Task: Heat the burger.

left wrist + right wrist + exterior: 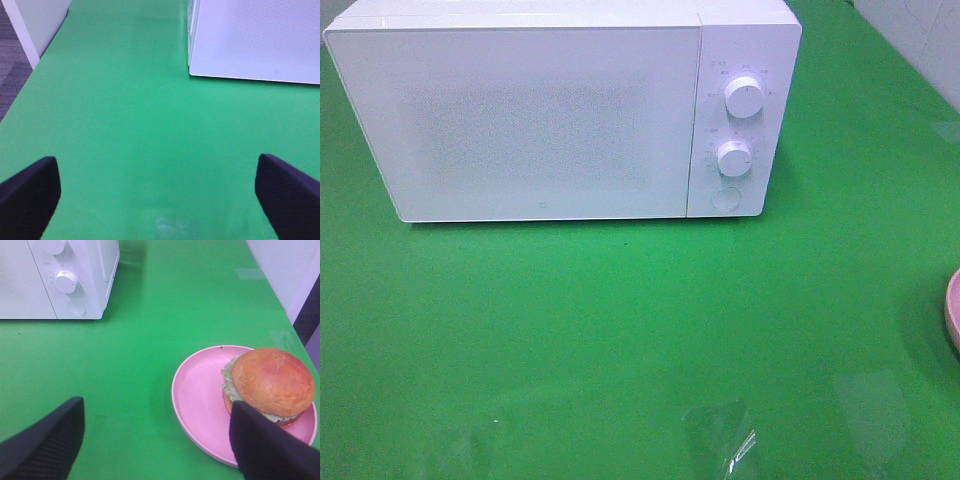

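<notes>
The burger, golden-brown bun over pale green lettuce, sits on the right part of a round pink plate in the right wrist view. My right gripper is open and empty, just short of the plate; one finger overlaps the plate's near rim. In the exterior high view only the plate's edge shows at the far right; the burger is out of view there. The white microwave stands at the back with its door shut. My left gripper is open and empty over bare green table.
The microwave has two knobs and a round button on its right panel. The green table has shiny tape patches near the front edge. A white wall borders the back right.
</notes>
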`<state>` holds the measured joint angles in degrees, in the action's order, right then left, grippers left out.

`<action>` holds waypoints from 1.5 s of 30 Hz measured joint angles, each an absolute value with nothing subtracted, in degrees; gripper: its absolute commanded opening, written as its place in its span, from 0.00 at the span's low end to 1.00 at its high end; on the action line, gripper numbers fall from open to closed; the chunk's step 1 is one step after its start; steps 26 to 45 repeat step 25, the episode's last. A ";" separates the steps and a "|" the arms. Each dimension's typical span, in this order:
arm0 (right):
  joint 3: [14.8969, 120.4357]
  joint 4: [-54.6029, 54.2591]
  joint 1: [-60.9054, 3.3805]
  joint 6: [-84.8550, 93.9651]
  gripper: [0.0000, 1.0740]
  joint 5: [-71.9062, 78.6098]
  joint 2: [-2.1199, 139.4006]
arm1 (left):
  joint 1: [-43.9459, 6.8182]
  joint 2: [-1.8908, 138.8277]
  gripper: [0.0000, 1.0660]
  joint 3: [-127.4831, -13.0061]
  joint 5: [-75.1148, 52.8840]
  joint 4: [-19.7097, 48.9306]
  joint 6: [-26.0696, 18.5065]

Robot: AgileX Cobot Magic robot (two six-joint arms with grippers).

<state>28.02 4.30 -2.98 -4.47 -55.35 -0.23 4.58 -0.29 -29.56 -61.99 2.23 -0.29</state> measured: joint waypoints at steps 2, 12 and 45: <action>28.02 4.30 -2.98 -4.47 0.70 -55.35 -0.23 | 4.64 -0.29 0.92 -29.56 -61.99 2.23 -0.29; 28.02 4.30 -2.98 -4.47 0.70 -55.35 -0.23 | 4.53 -0.29 0.92 -29.56 -61.99 2.23 -0.34; 28.02 4.30 -2.98 -4.47 0.70 -55.35 -0.23 | 4.53 -0.29 0.92 -29.56 -61.99 2.23 -0.46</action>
